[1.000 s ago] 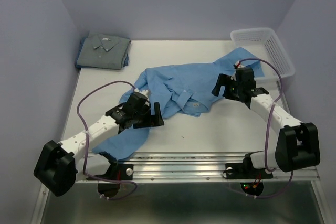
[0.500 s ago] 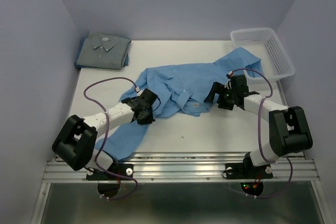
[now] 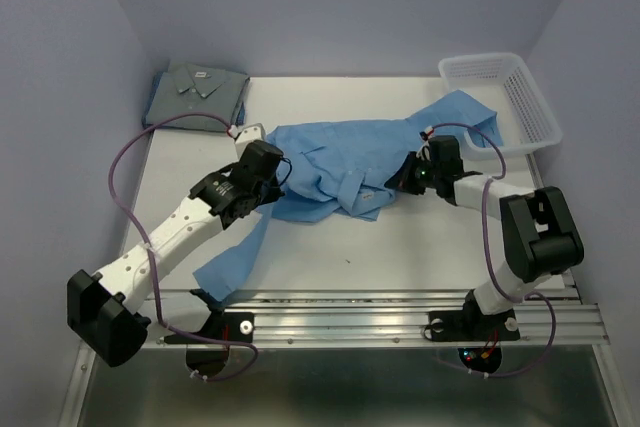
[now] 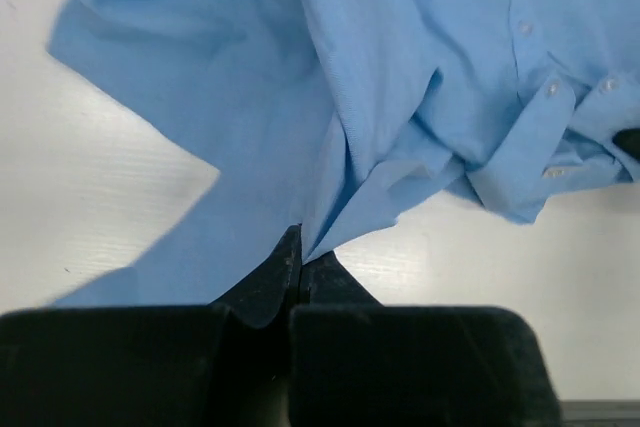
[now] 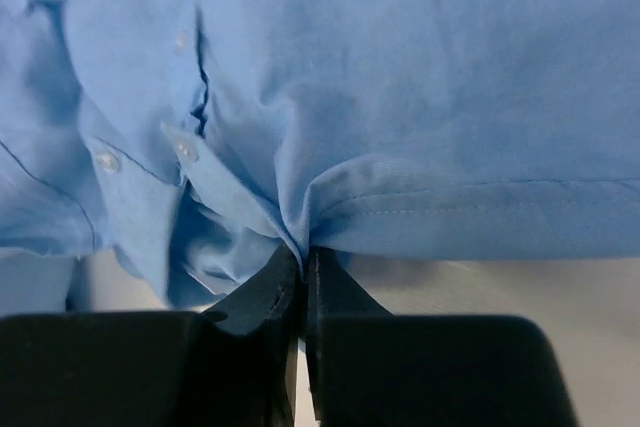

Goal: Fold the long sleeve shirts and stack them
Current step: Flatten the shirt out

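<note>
L jaws and R jaws each clamped on a thin pinch of the sky-blue shirt (image 3: 340, 152), crumpled mid-frame on the surface (image 3: 420, 242), grey shirt (image 3: 197, 97) folded upper left; risk: uneven pull slips cloth out or twists it further.

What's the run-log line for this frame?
left gripper: shut on sky-blue shirt | right gripper: shut on sky-blue shirt | grey-blue shirt: folded, far-left corner
</note>
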Controlling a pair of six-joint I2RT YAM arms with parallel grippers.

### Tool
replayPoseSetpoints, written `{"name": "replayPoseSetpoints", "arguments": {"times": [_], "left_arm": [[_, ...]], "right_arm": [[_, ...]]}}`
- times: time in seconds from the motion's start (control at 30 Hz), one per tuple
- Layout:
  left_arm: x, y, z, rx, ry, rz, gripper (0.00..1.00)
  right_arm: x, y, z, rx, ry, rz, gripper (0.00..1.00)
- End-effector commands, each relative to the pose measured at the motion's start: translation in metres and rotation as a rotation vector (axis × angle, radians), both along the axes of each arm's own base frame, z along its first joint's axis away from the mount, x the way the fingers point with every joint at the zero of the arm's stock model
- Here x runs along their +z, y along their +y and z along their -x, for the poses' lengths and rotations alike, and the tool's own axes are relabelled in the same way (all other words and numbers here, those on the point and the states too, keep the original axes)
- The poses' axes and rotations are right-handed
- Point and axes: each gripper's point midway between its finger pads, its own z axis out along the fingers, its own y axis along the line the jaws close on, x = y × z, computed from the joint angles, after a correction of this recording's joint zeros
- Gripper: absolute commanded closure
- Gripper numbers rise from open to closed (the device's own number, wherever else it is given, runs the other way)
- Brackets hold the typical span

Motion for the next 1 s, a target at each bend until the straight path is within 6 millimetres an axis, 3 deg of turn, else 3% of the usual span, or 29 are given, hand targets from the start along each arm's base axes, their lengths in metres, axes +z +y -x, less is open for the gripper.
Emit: {"name": "replayPoseSetpoints", "arguments": {"times": [0.0,0.03,0.07,0.1,0.13,0.17,0.2,0.27,0.33,0.37,0.4,0.47,0.53,0.57,0.63,0.67,0.77,0.87,0.97], "left_arm": [[0.084,0.032,-0.016,0.149,-0.232,-0.014,1.0],[0.1,0.036,-0.017,0.173,-0.273,-0.001,1.0],[0.135,0.044,-0.019,0.209,-0.367,0.044,1.0],[0.156,0.048,-0.018,0.222,-0.425,0.07,1.0],[0.196,0.054,-0.015,0.225,-0.535,0.134,1.0],[0.216,0.057,-0.011,0.223,-0.593,0.164,1.0],[0.236,0.062,-0.006,0.222,-0.653,0.196,1.0],[0.28,0.076,0.013,0.203,-0.784,0.265,1.0],[0.332,0.086,0.034,0.168,-0.942,0.361,1.0],[0.346,0.088,0.043,0.143,-0.983,0.379,1.0],[0.36,0.085,0.052,0.088,-1.021,0.404,1.0],[0.397,0.092,0.076,0.026,-1.132,0.439,1.0],[0.421,0.083,0.097,-0.099,-1.207,0.465,1.0],[0.441,0.089,0.114,-0.13,-1.263,0.492,1.0],[0.463,0.087,0.137,-0.22,-1.334,0.514,1.0],[0.479,0.092,0.154,-0.259,-1.382,0.537,1.0],[0.502,0.1,0.185,-0.318,-1.466,0.573,1.0],[0.517,0.104,0.209,-0.387,-1.524,0.594,1.0],[0.529,0.116,0.217,-0.35,-1.556,0.605,1.0]], "right_arm": [[0.149,-0.012,-0.06,-0.094,-0.468,0.035,0.99],[0.171,-0.016,-0.062,-0.095,-0.534,0.065,0.99],[0.218,-0.021,-0.061,-0.111,-0.626,0.072,0.99],[0.242,-0.023,-0.058,-0.116,-0.676,0.074,0.99],[0.287,-0.028,-0.049,-0.125,-0.779,0.073,0.99],[0.299,-0.032,-0.043,-0.137,-0.81,0.078,0.99],[0.332,-0.035,-0.036,-0.153,-0.885,0.071,0.99],[0.372,-0.041,-0.018,-0.164,-0.985,0.067,0.99],[0.426,-0.047,0.013,-0.156,-1.126,0.063,0.99],[0.442,-0.05,0.023,-0.161,-1.171,0.067,0.99],[0.476,-0.06,0.042,-0.199,-1.247,0.068,0.99],[0.509,-0.071,0.06,-0.239,-1.337,0.101,0.99],[0.535,-0.083,0.078,-0.288,-1.382,0.118,0.99],[0.561,-0.089,0.096,-0.302,-1.44,0.122,0.99],[0.585,-0.089,0.117,-0.278,-1.5,0.122,0.99],[0.606,-0.086,0.14,-0.239,-1.562,0.107,0.99],[0.639,-0.087,0.181,-0.205,-1.669,0.095,0.99],[0.657,-0.092,0.207,-0.206,-1.735,0.099,0.99],[0.674,-0.101,0.234,-0.236,-1.786,0.101,0.99]]}}
